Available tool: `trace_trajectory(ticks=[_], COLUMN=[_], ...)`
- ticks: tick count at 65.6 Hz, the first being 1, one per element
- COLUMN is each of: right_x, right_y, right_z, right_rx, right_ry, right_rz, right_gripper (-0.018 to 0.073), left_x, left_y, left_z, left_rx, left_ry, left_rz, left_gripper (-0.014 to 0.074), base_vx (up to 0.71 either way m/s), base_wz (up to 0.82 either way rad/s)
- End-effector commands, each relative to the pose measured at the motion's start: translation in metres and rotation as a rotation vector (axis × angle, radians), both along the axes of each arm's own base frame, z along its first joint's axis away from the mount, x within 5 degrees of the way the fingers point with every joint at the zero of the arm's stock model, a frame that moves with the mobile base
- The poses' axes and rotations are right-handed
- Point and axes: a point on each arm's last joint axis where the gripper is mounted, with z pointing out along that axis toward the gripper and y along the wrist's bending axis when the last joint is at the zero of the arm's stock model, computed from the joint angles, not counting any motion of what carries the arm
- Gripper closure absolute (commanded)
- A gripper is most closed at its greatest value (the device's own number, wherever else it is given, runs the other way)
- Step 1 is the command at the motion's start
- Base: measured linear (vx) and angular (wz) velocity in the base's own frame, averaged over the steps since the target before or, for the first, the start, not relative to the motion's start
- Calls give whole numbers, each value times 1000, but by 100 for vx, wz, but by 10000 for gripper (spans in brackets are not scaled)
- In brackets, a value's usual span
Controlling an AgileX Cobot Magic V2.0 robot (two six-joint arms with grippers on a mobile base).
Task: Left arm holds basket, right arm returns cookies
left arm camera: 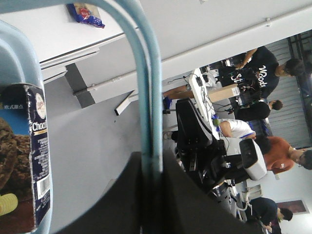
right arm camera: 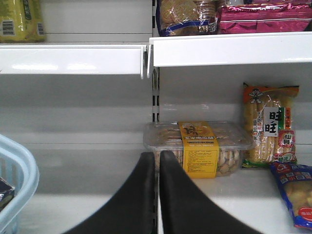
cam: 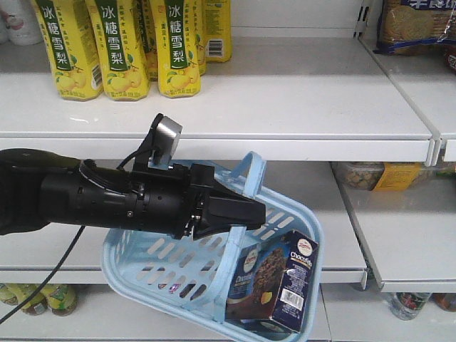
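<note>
The light blue basket (cam: 164,274) hangs tilted in front of the shelves, held by its two flat handles (cam: 246,178). My left gripper (cam: 258,211) is shut on both handles, which run up between its jaws in the left wrist view (left arm camera: 150,97). The dark navy cookies box (cam: 281,281) stands upright in the basket's right end; it also shows in the left wrist view (left arm camera: 31,156). My right gripper (right arm camera: 157,163) is shut and empty. It points at the lower shelf, to the right of the basket rim (right arm camera: 22,170). The right arm is out of the front view.
Yellow drink cartons (cam: 117,43) stand on the upper shelf (cam: 285,107). A clear tub of snacks with a yellow label (right arm camera: 200,146) sits just beyond my right gripper, with snack bags (right arm camera: 270,124) to its right. A slotted upright (right arm camera: 156,97) divides the shelf bays.
</note>
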Motion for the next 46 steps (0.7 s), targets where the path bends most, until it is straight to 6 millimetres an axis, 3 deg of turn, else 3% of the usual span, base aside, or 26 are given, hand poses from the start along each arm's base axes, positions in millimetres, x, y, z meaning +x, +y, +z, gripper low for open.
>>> trace_trajectory(ticks=[1,46], right_x=[-1,-1], right_y=[1,1], right_z=[1,1], right_rx=[-10,-10], right_ry=[-68,-68], right_rz=[8,8], right_gripper=[566,566], left_x=[-3,-3], left_y=[-1,-1], left_z=[33,33], left_rx=[-156,-156], left_ry=[-31,-31], left_rz=[22,22], left_gripper=[600,600], base_vx=[7,3], base_wz=[-3,0])
